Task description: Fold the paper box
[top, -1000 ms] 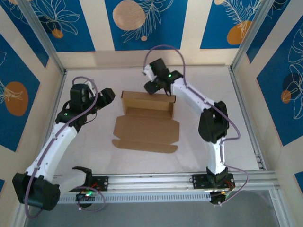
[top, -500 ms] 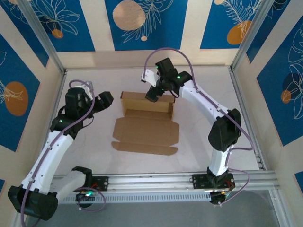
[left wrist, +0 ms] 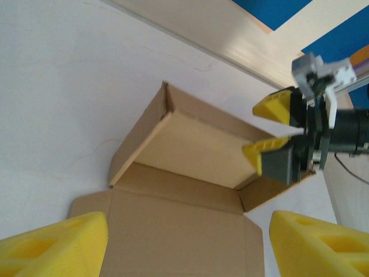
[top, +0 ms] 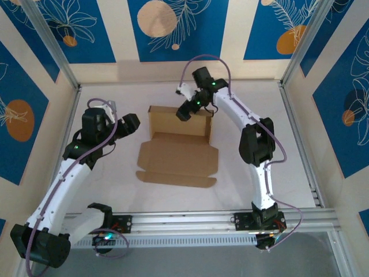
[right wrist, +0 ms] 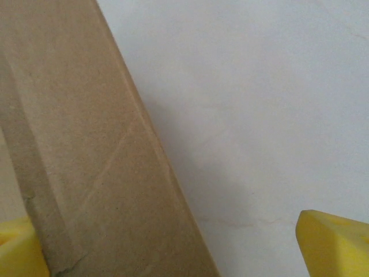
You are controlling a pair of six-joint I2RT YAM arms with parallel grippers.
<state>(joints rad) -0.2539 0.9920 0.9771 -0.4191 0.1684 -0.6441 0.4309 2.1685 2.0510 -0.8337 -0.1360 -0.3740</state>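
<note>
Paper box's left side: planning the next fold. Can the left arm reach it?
Probably yes: the left gripper sits open left of the paper box, nothing between; the right gripper is at its far wall.

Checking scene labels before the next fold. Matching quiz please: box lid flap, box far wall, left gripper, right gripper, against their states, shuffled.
1. lid flap
2. far wall
3. left gripper
4. right gripper

a. open, a finger on each side of the far wall
b. lying flat
c. open, off to the left, touching nothing
d. standing upright

Pairs: 1-b, 2-d, 3-c, 4-a
</note>
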